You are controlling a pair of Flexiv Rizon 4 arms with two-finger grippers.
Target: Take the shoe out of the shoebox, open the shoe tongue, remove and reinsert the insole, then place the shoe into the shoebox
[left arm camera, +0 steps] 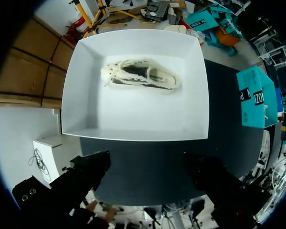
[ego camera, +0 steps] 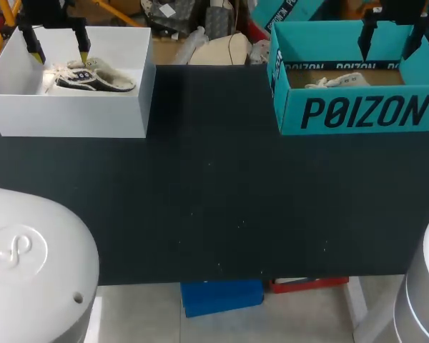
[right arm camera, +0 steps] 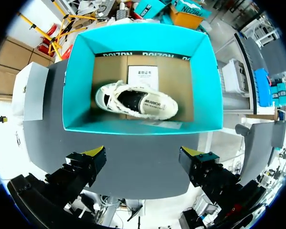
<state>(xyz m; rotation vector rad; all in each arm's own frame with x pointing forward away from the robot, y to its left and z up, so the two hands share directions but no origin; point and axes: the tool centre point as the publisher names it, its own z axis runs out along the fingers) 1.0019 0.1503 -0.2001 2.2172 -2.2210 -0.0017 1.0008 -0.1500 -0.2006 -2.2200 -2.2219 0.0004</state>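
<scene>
White cardboard shoebox (ego camera: pixel 71 114) holds a cream-and-black sneaker (left arm camera: pixel 143 76); the teal cardboard shoebox (right arm camera: pixel 76 81) holds a matching sneaker (right arm camera: pixel 136 101). The left gripper (ego camera: pixel 59 51) and right gripper (right arm camera: pixel 143 155) hover above, jaws wide apart, gripping nothing. Seemingly no step has begun; everything remains.

This looks to me like a robotics lab: my left arm (ego camera: pixel 28 264) and right arm (ego camera: pixel 423 286) flank a black worktable (ego camera: pixel 214 207), with a white shoebox (ego camera: pixel 79 114) at ten o'clock and a teal shoebox (ego camera: pixel 357 114) at two.
</scene>
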